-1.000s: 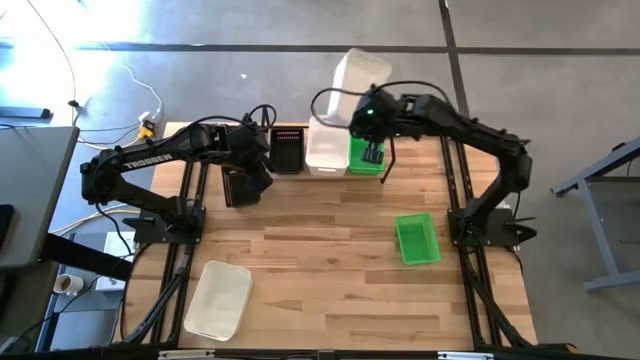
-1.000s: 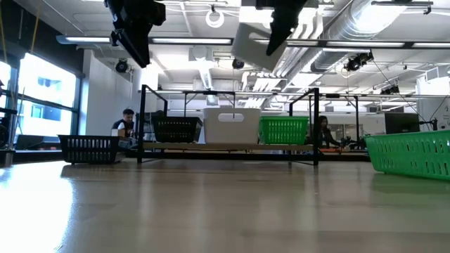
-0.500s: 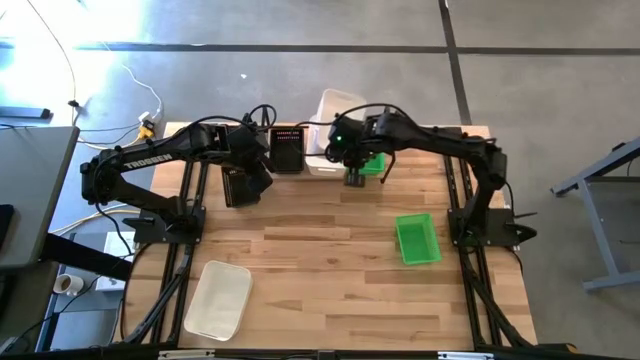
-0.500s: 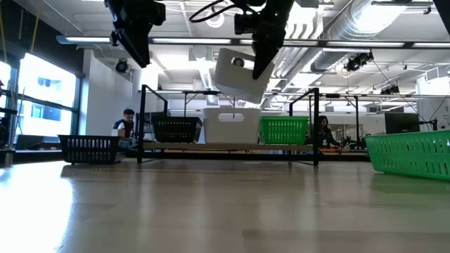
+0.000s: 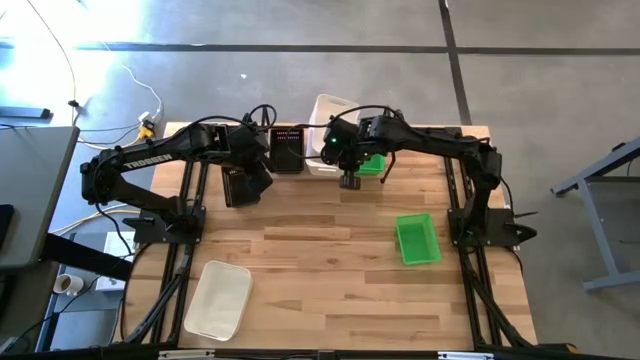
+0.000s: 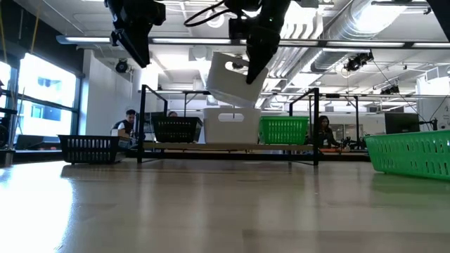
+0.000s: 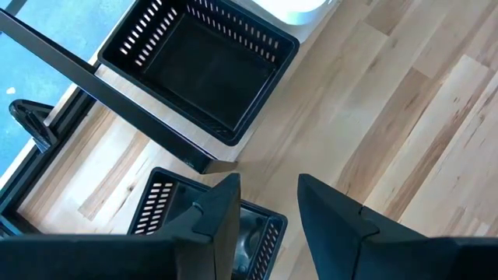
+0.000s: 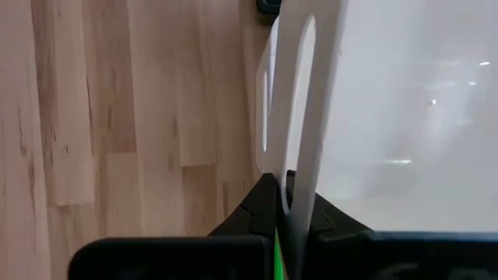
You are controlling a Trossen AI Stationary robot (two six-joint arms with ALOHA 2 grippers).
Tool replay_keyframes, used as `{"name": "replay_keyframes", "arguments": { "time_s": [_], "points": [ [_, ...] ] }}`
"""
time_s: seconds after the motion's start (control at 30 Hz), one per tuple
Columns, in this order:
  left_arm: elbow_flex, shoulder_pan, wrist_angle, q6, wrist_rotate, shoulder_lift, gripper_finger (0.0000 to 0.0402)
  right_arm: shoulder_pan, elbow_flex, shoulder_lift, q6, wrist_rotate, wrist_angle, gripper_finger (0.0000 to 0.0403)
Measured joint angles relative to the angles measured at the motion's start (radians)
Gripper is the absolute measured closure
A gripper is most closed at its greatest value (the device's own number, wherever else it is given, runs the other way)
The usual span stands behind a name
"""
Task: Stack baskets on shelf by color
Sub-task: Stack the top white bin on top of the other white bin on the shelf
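My right gripper (image 6: 253, 53) is shut on a white basket (image 6: 228, 79) and holds it in the air above the shelf (image 6: 228, 146). On the shelf stand a black basket (image 6: 176, 130), a white basket (image 6: 232, 125) and a green basket (image 6: 283, 130), side by side on their bottoms. My left gripper (image 7: 268, 206) stands open and high over a black basket (image 5: 238, 188) that rests on the table in front of the shelf's left end. Nothing is between its fingers. My right gripper pinches one wall of the white basket at its rim (image 8: 296, 183), beside the handle slot (image 8: 305, 85), one finger on each face of the wall. The fingers slant down from above. The basket hangs tilted, clear of the shelf and of the white basket below it.
A green basket (image 5: 417, 238) lies on the table's right part and a white basket (image 5: 218, 298) near the front left corner. The wood between them is bare. In the low view, people sit in the room behind the shelf.
My right gripper has carried the white basket down and toward the table's left, from beyond the far edge to a place over the shelf's white basket. The basket has turned more upright as it came. The gripper has stayed shut.
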Motion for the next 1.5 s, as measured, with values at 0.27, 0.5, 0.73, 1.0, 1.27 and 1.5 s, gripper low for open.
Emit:
{"name": "replay_keyframes", "arguments": {
  "time_s": [0.27,0.5,0.73,1.0,1.27,1.5],
  "points": [
    [0.000,0.000,0.000,0.000,0.000,0.000,0.0282,-0.008,0.059,0.000,-0.021,0.001,0.004,0.0403],
    [0.000,0.000,0.001,-0.005,0.000,0.000,0.0282,-0.033,0.065,0.014,-0.020,0.000,-0.045,0.0403],
    [0.000,0.000,0.001,-0.008,0.000,0.000,0.0282,-0.024,0.064,0.059,-0.021,-0.001,-0.067,0.0403],
    [0.000,0.000,0.001,-0.011,0.000,0.000,0.0282,-0.031,0.065,0.061,-0.034,-0.015,-0.063,0.0403],
    [0.000,0.000,0.001,-0.011,0.000,0.000,0.0282,-0.032,0.064,0.090,-0.054,-0.014,-0.066,0.0403],
    [0.000,0.000,0.000,-0.008,0.000,0.000,0.0282,-0.044,0.064,0.103,-0.067,-0.019,-0.058,0.0403]
  ]
}}
